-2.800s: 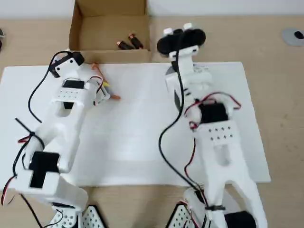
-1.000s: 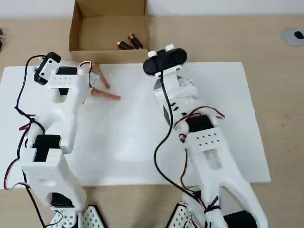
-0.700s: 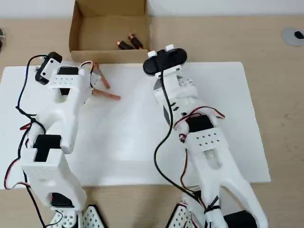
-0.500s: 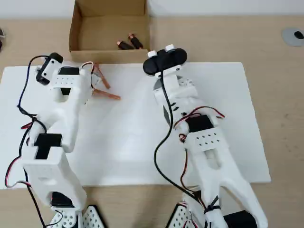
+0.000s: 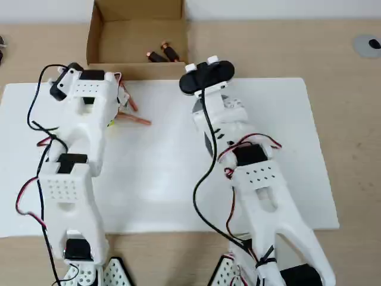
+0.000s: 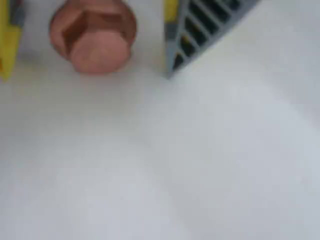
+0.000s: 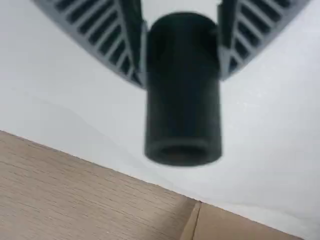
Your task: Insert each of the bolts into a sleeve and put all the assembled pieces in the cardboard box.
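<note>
Both outstretched | left gripper (image 6: 90, 75) spread astride bolt (image 6: 93, 35) | right gripper (image 7: 182, 79) clamping sleeve (image 7: 183, 105) near cardboard box (image 5: 95, 36)

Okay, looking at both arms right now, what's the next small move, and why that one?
Probably close the left tool on the bolt. Its copper head sits between the open fingers with a gap on each side, low over the white mat. The right tool clamps the black sleeve, so a gripped bolt seems to be what insertion lacks.
</note>
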Controlling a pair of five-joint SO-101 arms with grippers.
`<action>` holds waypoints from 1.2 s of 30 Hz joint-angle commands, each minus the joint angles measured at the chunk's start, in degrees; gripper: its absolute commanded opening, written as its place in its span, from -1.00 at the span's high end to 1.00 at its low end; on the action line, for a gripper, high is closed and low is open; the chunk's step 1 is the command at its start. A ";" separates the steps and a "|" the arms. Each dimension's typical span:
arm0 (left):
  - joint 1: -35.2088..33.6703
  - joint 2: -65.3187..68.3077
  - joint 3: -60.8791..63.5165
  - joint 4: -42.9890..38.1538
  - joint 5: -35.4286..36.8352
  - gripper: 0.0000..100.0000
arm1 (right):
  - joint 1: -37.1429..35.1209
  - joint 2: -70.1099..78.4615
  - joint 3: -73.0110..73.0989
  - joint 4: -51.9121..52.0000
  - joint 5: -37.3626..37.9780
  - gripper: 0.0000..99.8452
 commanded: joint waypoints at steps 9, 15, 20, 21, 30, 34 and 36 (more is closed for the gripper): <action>8.00 1.63 -13.63 15.38 -4.13 0.57 | -0.75 -1.27 -0.31 -1.58 0.35 0.98; 6.33 1.63 -15.30 17.85 -3.87 0.57 | -0.75 -1.19 -0.31 -1.58 0.35 0.98; 3.43 1.63 -15.38 18.11 -2.29 0.57 | -0.75 -1.19 -0.31 -1.58 0.35 0.98; 3.25 1.63 -15.30 18.11 -2.20 0.57 | -0.75 -1.19 -0.31 -1.58 0.35 0.98; 3.60 2.15 -14.42 18.20 -0.18 0.57 | -0.75 -1.19 -0.31 -1.58 0.35 0.98; 4.04 2.15 -12.40 16.35 -0.26 0.66 | -0.75 -1.19 -0.31 -1.58 0.35 0.98; 4.84 2.15 -11.69 16.00 -0.44 0.70 | -0.75 -1.19 -0.31 -1.58 0.35 0.98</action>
